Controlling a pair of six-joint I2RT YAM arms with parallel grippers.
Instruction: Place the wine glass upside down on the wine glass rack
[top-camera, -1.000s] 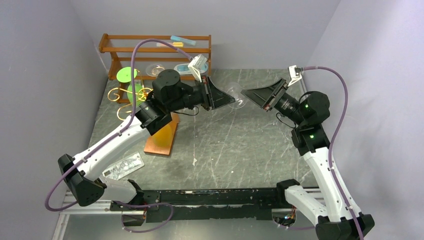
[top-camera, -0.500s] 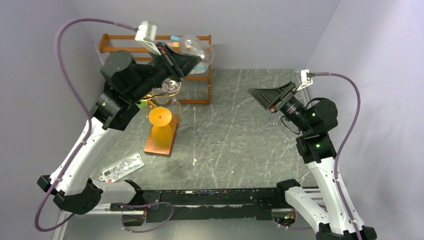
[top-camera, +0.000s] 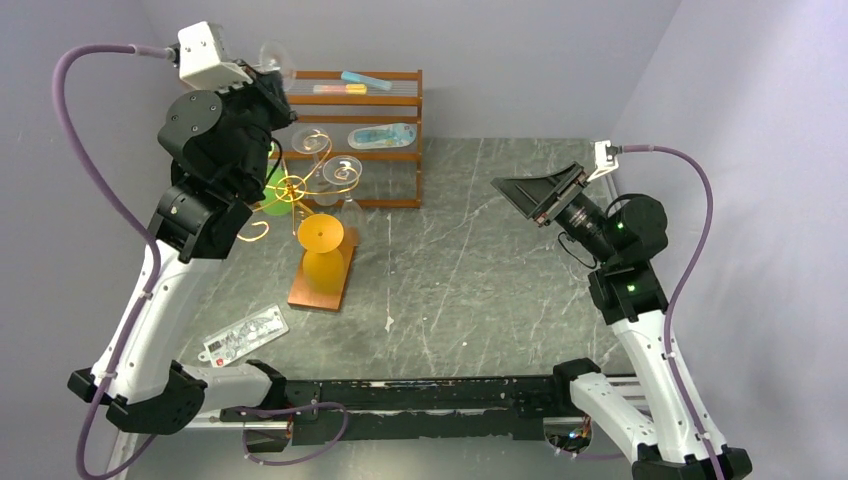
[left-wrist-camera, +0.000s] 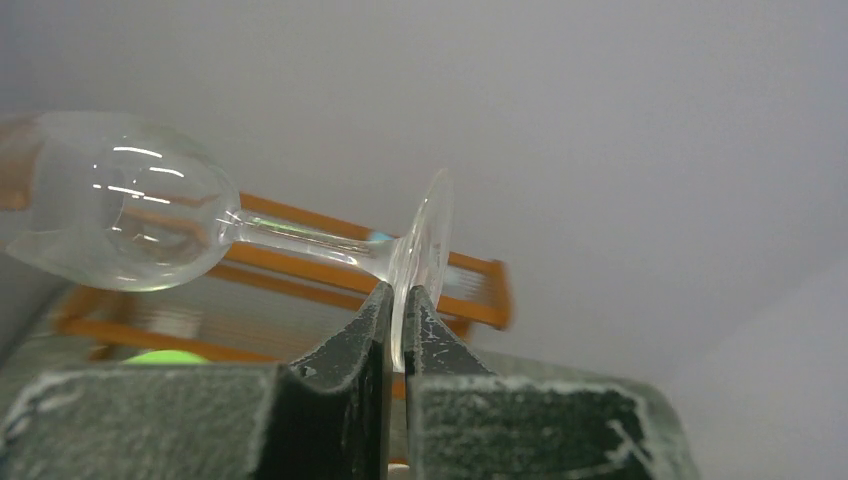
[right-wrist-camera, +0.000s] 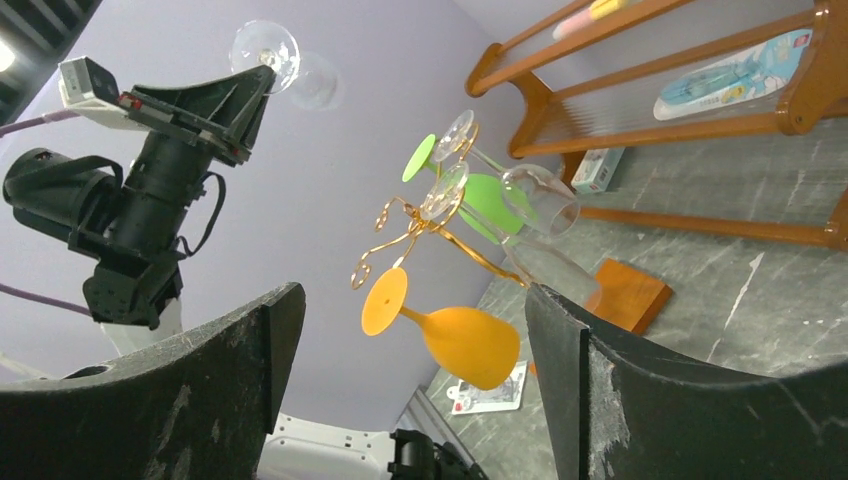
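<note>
Pale lilac walls (top-camera: 520, 60) enclose dark grey veined bench (top-camera: 480, 270). Wine glass rack (top-camera: 292, 186): gold wire scrolls, copper-brown base, near bench far-left corner; orange glass (top-camera: 322, 250) and green glass (top-camera: 270, 180) hang foot-up. Wine glass (left-wrist-camera: 130, 215): clear, rounded bowl, thin stem, flat foot; lying sideways, high above far-left corner, apart from rack. Left gripper (left-wrist-camera: 397, 300) clamped on foot rim. Right gripper (right-wrist-camera: 412, 295) jaws wide apart, empty, above bench right side

Two white arms (top-camera: 150, 310) with black joints, purple cables (top-camera: 120, 47), seemingly green status lights (top-camera: 612, 225).
</note>
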